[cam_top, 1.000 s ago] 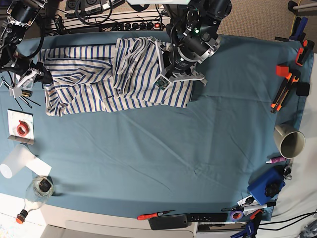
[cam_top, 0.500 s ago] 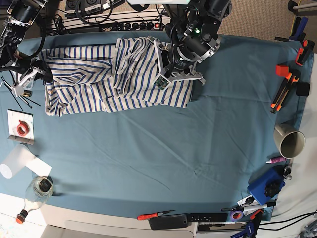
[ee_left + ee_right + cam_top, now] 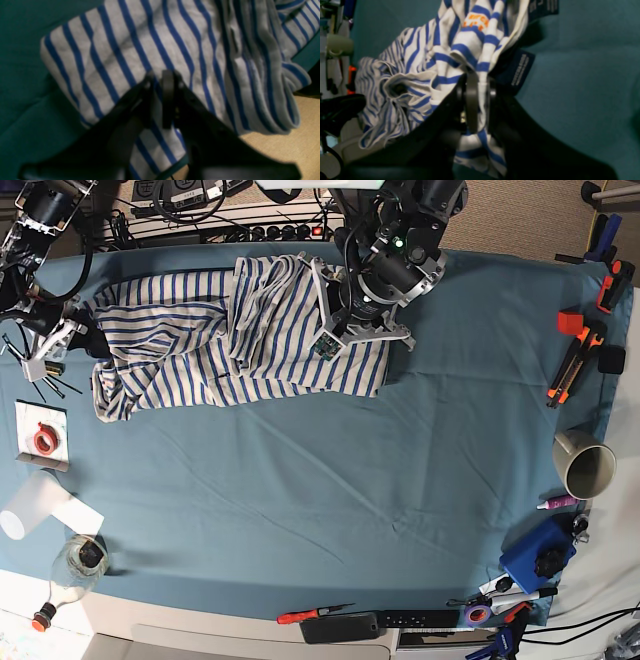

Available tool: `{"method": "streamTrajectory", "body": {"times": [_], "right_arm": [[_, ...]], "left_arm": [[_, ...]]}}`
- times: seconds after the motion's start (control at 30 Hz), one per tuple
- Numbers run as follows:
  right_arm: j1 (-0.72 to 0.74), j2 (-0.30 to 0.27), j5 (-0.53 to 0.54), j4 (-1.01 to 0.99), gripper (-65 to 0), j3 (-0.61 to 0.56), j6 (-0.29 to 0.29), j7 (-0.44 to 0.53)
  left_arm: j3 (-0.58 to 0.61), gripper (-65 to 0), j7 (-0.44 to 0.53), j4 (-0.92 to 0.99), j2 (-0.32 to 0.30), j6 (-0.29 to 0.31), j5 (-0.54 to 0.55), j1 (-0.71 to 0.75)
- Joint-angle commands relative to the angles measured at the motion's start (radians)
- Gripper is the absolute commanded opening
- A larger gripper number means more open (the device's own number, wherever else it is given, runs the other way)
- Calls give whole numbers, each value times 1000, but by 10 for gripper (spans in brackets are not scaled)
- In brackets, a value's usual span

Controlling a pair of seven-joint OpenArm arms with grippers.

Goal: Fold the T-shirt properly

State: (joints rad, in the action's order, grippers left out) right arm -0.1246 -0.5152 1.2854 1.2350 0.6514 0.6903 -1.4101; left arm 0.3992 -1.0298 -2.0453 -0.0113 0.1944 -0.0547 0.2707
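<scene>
Striped cotton of the T-shirt [image 3: 230,335] lies bunched on the teal cloth [image 3: 330,480], ends in both claws: right gripper [image 3: 477,100] pinches the labelled edge, left gripper [image 3: 160,100] is pressed onto fabric, probably gripping. Lift both evenly, pulling apart to tension creases. In the base view the left arm hides the left claw's fingertips

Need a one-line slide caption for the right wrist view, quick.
Right gripper pinching a bunched edge of the striped T-shirt beside its dark label, over the teal table cover.
</scene>
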Motion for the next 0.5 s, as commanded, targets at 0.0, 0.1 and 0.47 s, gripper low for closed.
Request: {"method": "streamTrajectory", "body": {"times": [0.0, 0.1, 0.47], "right_arm": [[11, -26, 33, 14, -650, 4, 8, 14], [11, -28, 3, 14, -650, 4, 8, 14], [11, -40, 11, 14, -422, 4, 8, 14]], "left_arm": [[4, -601, 17, -14, 9, 0, 10, -5], [4, -601, 17, -14, 9, 0, 10, -5], [4, -600, 17, -14, 9, 0, 10, -5]]}}
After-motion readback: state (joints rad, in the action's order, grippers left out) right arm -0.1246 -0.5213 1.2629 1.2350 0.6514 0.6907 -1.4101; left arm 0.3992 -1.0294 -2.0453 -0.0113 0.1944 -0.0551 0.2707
